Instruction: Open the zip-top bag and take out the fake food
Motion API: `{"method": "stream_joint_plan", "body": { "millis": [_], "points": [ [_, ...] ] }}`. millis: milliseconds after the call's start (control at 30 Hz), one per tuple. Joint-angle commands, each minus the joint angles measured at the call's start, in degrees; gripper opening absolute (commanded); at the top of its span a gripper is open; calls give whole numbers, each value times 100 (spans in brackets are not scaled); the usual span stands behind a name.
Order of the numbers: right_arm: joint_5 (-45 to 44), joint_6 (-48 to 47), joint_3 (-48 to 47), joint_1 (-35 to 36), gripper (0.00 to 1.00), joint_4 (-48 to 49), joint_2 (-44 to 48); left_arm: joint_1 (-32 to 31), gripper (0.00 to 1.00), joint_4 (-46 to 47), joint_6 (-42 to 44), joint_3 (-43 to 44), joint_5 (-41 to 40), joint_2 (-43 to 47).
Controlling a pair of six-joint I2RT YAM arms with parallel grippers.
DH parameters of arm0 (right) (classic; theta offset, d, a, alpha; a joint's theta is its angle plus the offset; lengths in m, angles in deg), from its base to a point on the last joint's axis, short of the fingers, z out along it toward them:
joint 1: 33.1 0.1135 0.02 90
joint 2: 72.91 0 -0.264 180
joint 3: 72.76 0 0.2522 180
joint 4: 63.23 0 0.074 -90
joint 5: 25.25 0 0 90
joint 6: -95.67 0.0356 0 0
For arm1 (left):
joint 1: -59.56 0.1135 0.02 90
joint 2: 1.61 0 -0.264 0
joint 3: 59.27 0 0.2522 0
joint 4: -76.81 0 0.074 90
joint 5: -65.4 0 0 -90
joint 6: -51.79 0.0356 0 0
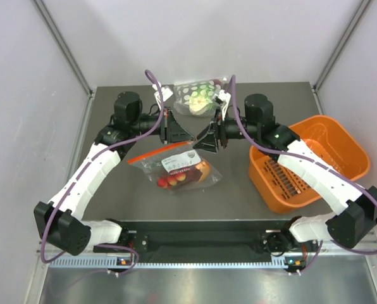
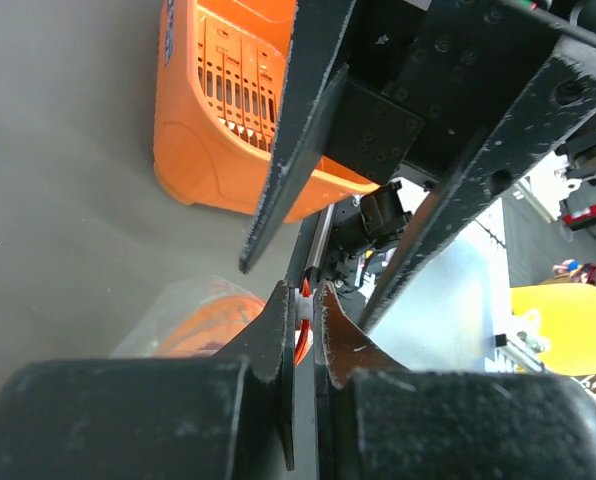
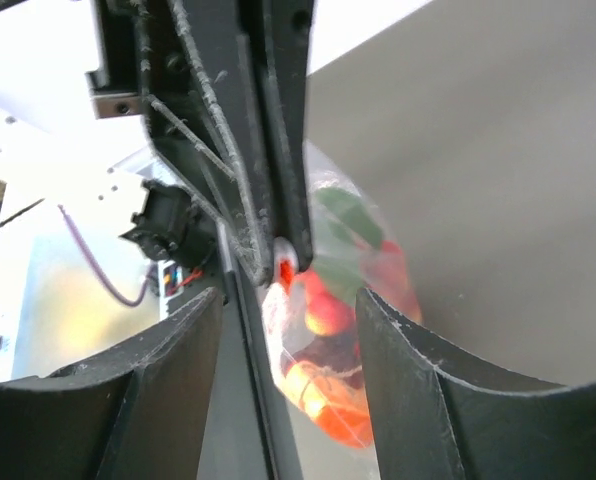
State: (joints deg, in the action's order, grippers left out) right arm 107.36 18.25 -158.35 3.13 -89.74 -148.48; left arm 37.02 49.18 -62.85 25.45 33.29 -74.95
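Observation:
The zip-top bag (image 1: 176, 166) hangs above the grey table, its red zip strip running up to the right. Fake food (image 1: 176, 179), red and yellow pieces, shows through the plastic. My left gripper (image 1: 183, 135) is shut on the strip's end. In the left wrist view its jaws (image 2: 303, 292) pinch a small white slider and the red strip, with the bag (image 2: 193, 315) hanging below left. My right gripper (image 1: 201, 140) faces it, open. In the right wrist view those fingers (image 3: 288, 295) stand apart on either side of the bag (image 3: 368, 250) and its fake food (image 3: 323, 310) without touching.
A second bag with green-and-white spotted contents (image 1: 197, 94) lies at the back of the table behind both grippers. An orange basket (image 1: 283, 201) stands at the right under the right arm and shows in the left wrist view (image 2: 208, 150).

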Motion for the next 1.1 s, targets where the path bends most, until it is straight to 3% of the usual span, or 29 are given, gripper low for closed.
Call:
{"method": "stream_joint_plan", "body": {
  "millis": [0,400,433,567,667,900,1067],
  "points": [
    [449,-124,-331,-46,56,89,-54,-4,0,-107,355,313,170,92],
    [494,280,-182,226,53,774,-423,-4,0,-46,311,313,117,153],
    [494,332,-165,253,50,870,-476,-4,0,15,276,287,135,153],
    [406,439,-164,323,18,1056,-608,-4,0,25,258,261,74,180],
    [327,360,-164,332,5,916,-626,22,0,-28,258,243,3,206],
    [-16,359,239,332,0,880,-292,224,0,-221,390,225,73,303],
    [-235,710,591,341,0,1494,-98,286,0,-274,382,155,223,347]
  ]
}}
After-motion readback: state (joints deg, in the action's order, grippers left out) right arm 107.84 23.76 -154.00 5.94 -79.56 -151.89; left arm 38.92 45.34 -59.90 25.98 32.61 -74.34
